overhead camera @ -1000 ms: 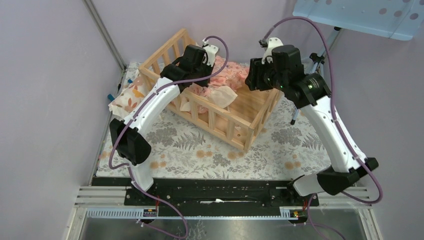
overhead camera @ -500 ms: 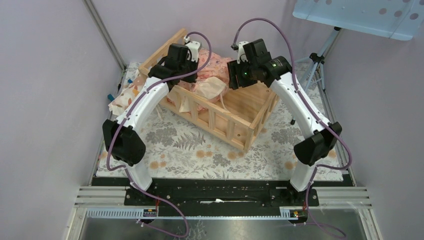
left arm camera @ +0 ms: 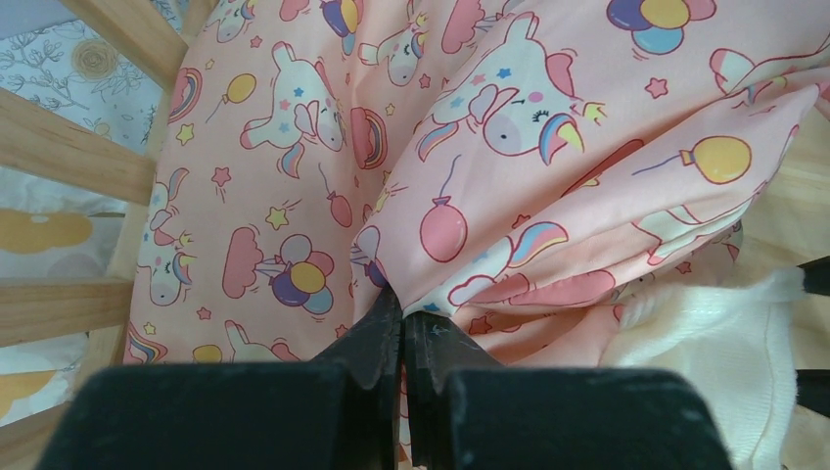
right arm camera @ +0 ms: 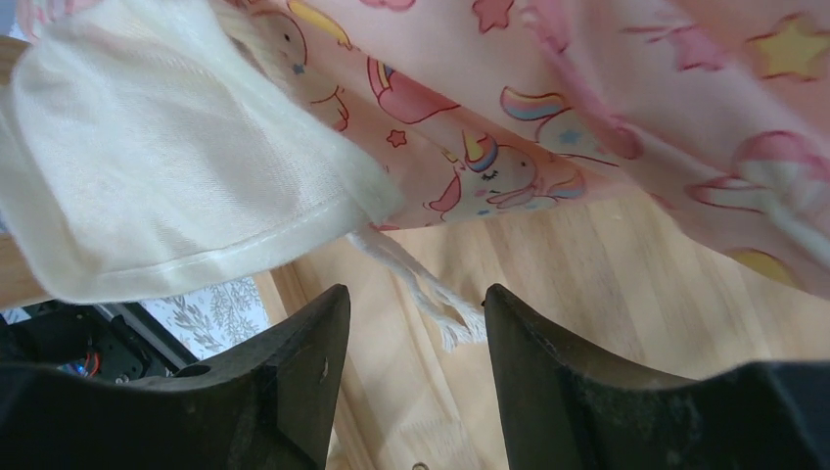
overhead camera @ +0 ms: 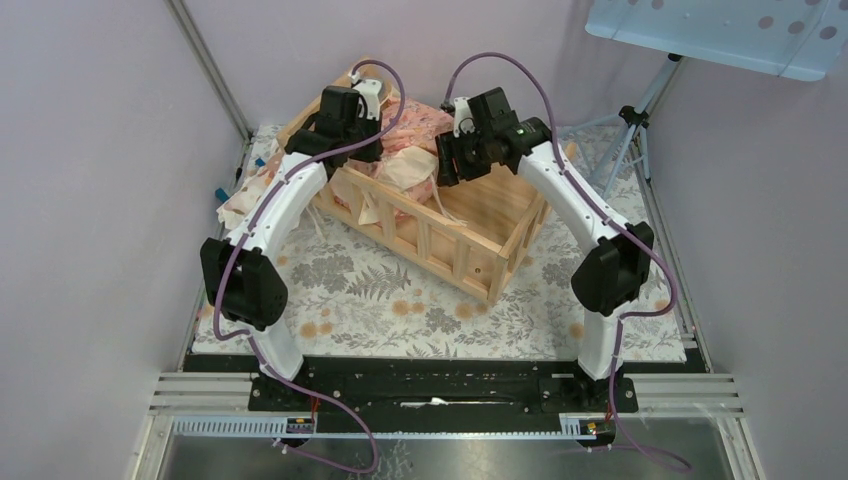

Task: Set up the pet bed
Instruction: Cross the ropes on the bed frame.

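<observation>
Gripping a fold of the pink unicorn-print cushion (left arm camera: 294, 147) in the fully closed left end effector (left arm camera: 401, 333), at the upper left of the overhead view. Hovering low over bare planks with the right end effector (right arm camera: 411, 304) about half open and holding nothing, just short of the cream ruffle (right arm camera: 147, 176), with a loose tie string (right arm camera: 421, 284) in line with the gap.

Apparently mid-way through spreading the cushion over the base. To do it well:
- Hold the left pinch firm as an anchor.
- Bring the right end effector onto the ruffled edge and close on a good bite of fabric, not on the thin string alone.
- Draw that edge toward the bare right end of the frame, lifted slightly to avoid catching on the slats.
- Pull evenly from both sides to avoid fresh bunching, then lay flat before letting go.

Pet bed (overhead camera: 470, 235): set at an angle on the floral-covered table (overhead camera: 400, 300), upper centre of the overhead view. Light natural wood, crib-like, with a flat plank base and low slatted rails. Heaped with bunched cushion at its upper-left end, bare at the lower right.
</observation>
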`<action>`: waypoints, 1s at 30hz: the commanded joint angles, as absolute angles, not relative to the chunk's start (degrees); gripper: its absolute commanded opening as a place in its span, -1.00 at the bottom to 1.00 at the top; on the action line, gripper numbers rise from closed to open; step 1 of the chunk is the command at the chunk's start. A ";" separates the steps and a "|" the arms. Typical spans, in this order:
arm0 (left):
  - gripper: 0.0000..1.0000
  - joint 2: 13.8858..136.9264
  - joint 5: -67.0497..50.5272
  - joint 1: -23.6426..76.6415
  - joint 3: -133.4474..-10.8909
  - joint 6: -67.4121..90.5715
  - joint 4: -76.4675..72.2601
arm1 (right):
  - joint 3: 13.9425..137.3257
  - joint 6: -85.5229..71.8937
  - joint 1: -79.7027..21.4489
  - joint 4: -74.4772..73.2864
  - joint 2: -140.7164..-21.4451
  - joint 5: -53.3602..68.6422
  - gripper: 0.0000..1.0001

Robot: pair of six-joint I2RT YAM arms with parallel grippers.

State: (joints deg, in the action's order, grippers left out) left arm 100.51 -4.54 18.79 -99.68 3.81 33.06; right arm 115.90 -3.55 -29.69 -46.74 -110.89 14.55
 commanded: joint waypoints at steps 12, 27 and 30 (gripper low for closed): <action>-1.00 98.94 -6.80 17.49 -99.45 5.08 29.53 | 103.23 -6.59 -29.53 -25.56 -111.09 23.19 0.12; -1.00 99.05 -8.64 17.49 -98.45 5.84 28.45 | 101.58 -9.47 -29.49 -23.25 -109.06 21.45 -0.74; -1.00 99.10 -10.66 17.49 -98.51 6.04 27.94 | 102.92 -8.80 -29.47 -28.21 -106.54 18.23 -0.82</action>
